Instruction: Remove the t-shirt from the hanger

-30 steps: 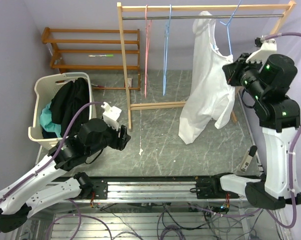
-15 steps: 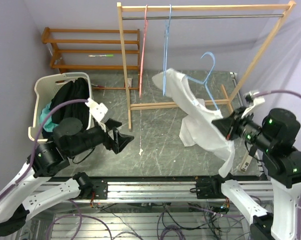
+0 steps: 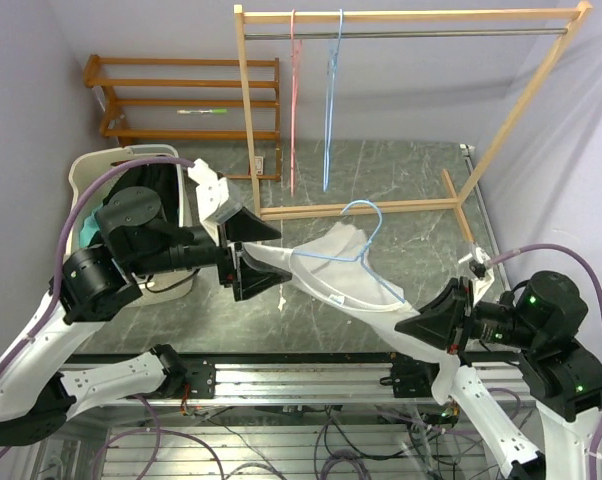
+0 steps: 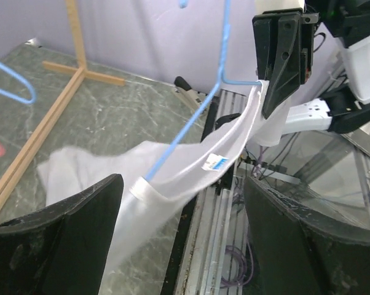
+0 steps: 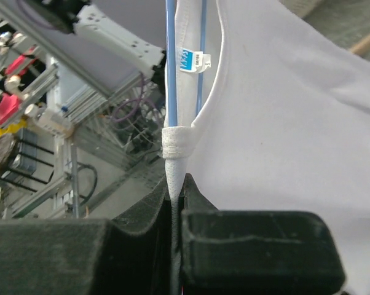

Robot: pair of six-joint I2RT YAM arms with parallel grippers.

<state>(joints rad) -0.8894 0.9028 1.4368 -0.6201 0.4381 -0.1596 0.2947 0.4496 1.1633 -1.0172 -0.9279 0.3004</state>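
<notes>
The white t-shirt (image 3: 326, 262) is off the rail, stretched low between my two grippers with the light blue hanger (image 3: 359, 252) still inside it. My right gripper (image 3: 422, 325) is shut on one shoulder of the t-shirt (image 5: 283, 123), the fabric pinched thin between its fingertips (image 5: 174, 184), and the hanger (image 5: 171, 61) runs up beside the neck label. My left gripper (image 3: 247, 262) stands open at the other end. In the left wrist view the far shoulder of the t-shirt (image 4: 149, 200) hangs between the wide fingers (image 4: 62, 239) of the gripper (image 4: 182, 243), over the hanger's (image 4: 191, 123) arm tip.
The wooden clothes rack (image 3: 249, 120) stands behind, with a pink hanger (image 3: 293, 100) and a blue hanger (image 3: 331, 100) on its rail. A white laundry basket (image 3: 81, 180) with dark clothes sits at the left. A wooden shelf (image 3: 181, 95) stands against the back wall.
My right arm has pulled the t-shirt and its hanger off the rail, down and toward the front. My left arm has risen to the shirt's other end and its gripper has opened wide.
</notes>
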